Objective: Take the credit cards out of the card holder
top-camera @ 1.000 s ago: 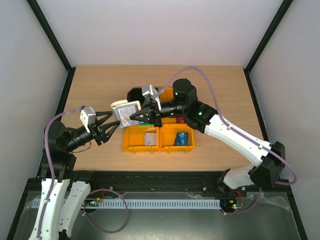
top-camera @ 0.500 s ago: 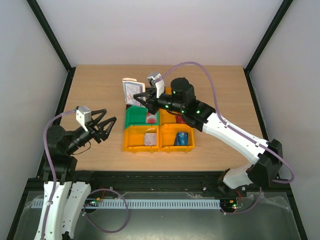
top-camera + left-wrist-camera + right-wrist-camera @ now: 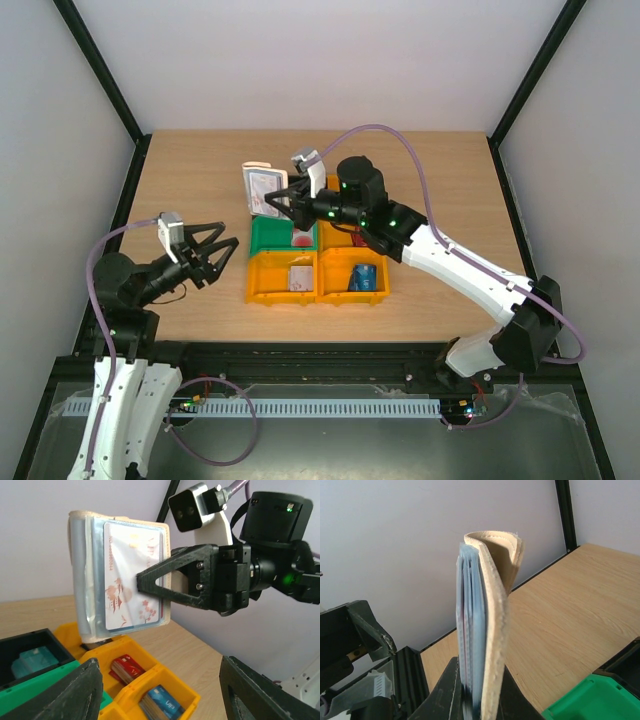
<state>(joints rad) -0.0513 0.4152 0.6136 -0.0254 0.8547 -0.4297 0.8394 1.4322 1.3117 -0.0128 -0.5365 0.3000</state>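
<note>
One wood-grain desk carries boxy orange, green and black plastic bins. Above them, the right gripper pinches the flat, tan-edged card holder upright, with a glossy white-pink card in its clear sleeve. The left gripper hangs spread and empty.

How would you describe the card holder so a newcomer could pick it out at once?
On the wooden table, find the cluster of orange and green bins. Above its far-left corner the right claw holds the card holder upright in the air. It is the only pale, tan-edged sleeve, with a white-pink card showing through its clear pocket.
</note>
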